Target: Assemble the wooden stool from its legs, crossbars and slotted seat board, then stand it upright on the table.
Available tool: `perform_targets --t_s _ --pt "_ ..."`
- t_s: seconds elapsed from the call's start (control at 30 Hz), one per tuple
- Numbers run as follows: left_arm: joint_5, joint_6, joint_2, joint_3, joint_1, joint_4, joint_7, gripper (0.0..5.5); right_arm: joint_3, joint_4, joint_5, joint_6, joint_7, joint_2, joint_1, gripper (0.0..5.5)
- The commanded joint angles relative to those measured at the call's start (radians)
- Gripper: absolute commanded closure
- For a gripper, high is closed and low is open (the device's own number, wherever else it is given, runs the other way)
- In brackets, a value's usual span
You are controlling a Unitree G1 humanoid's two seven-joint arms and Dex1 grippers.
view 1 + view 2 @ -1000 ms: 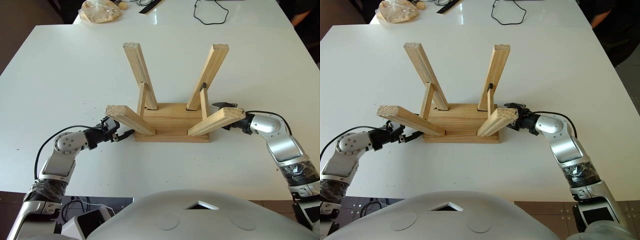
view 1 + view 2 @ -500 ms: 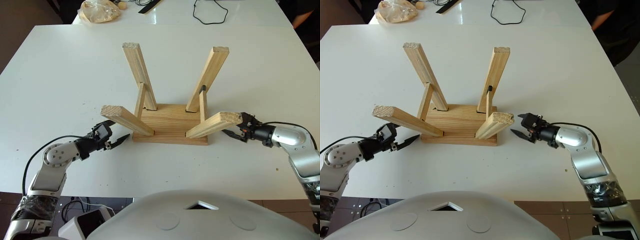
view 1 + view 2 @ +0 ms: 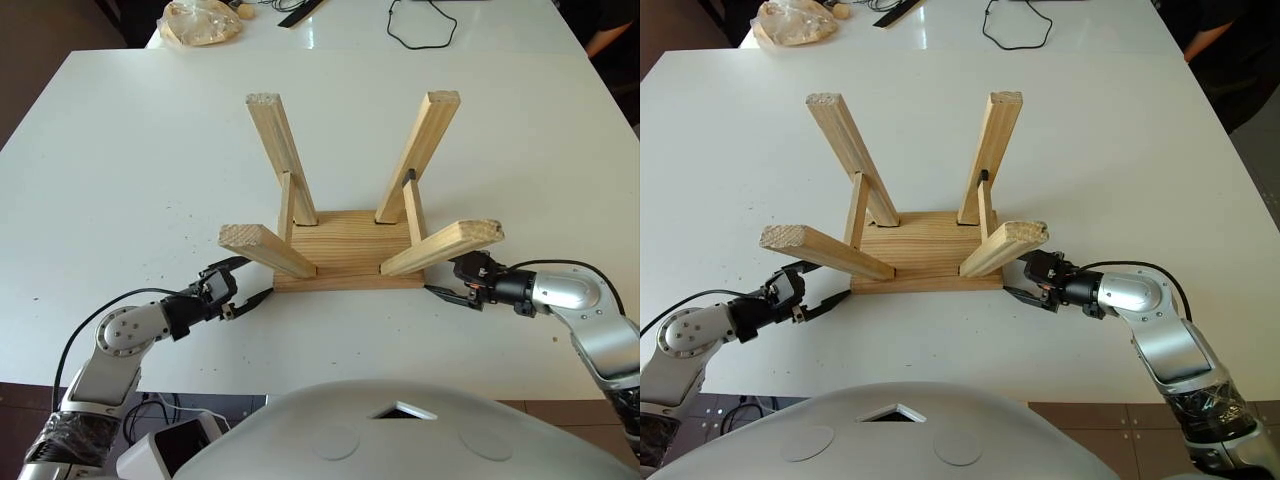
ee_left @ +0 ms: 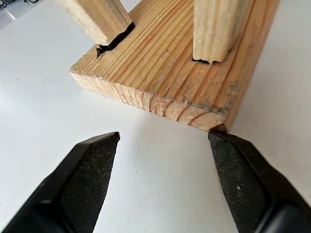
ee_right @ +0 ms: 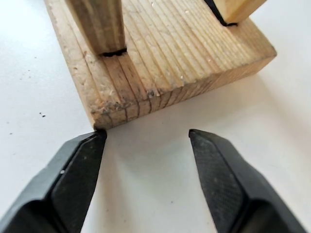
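While the stool (image 3: 345, 248) sits inverted | left pincer (image 4: 164, 138) spread | right pincer (image 5: 146, 133) spread

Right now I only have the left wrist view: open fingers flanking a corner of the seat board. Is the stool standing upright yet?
Observer: No. The stool lies upside down, its seat board flat on the table, with all four legs pointing up.
Operator: Are the crossbars in?
Observer: Yes. One thin crossbar spans the left pair of legs, and another spans the right pair.
Operator: And the other arm?
Observer: The right gripper is open and low by the board's near right corner, opposite the left gripper at the near left corner.
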Motion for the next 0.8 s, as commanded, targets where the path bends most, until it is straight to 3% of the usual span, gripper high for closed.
perform_targets --t_s 0.03,0.27,0.53,0.8 --pt "-0.087 0.053 0.009 0.033 0.053 -0.115 -0.037 2.10 -0.057 -0.127 0.112 0.006 0.051 -0.017 0.023 2.33" --pt "-0.251 0.213 0.032 0.161 0.168 -0.384 -0.029 2.10 -0.179 -0.272 0.222 0.049 0.122 -0.092 0.101 2.33" --pt "-0.457 0.420 0.075 0.315 0.171 -0.524 -0.058 2.10 -0.362 -0.380 0.415 0.145 0.164 -0.132 0.100 2.33" --pt "-0.559 0.538 0.118 0.417 0.131 -0.528 -0.107 2.10 -0.404 -0.386 0.471 0.175 0.192 -0.166 0.066 2.33"
